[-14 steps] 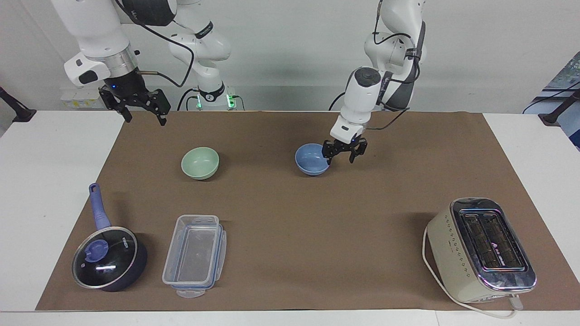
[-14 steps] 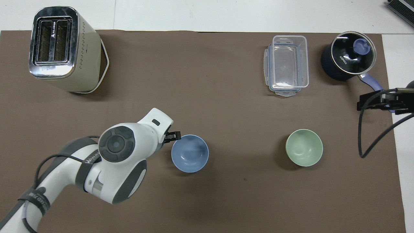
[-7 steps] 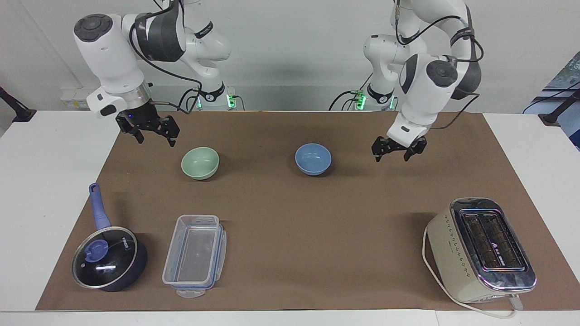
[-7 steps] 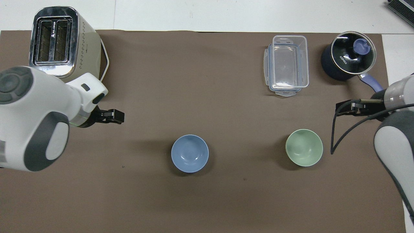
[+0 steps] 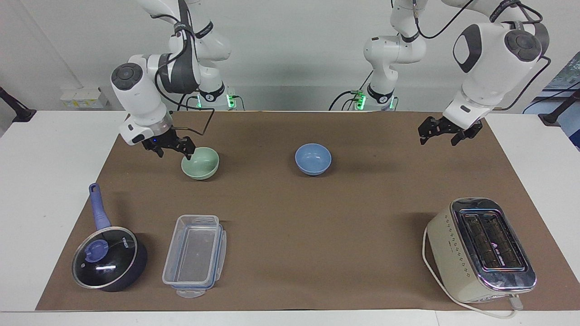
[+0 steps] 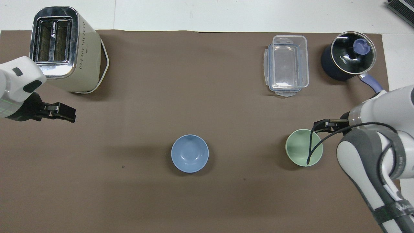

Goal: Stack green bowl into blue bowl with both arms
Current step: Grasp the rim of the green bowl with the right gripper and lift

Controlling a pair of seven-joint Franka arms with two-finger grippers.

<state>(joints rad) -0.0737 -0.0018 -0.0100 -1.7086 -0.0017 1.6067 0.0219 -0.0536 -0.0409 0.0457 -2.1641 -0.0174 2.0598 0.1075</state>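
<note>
Since earlier frame, right pincer lowered, spread, beside green bowl at two o'clock, rim grip judged intended; left pincer withdrawn from blue bowl, spread, waiting.

This looks like a robot lab: two white arms stand by a plain white wall, over a tabletop with brown paper.

Right pincer low, fingers spread, left pincer raised, open
</note>
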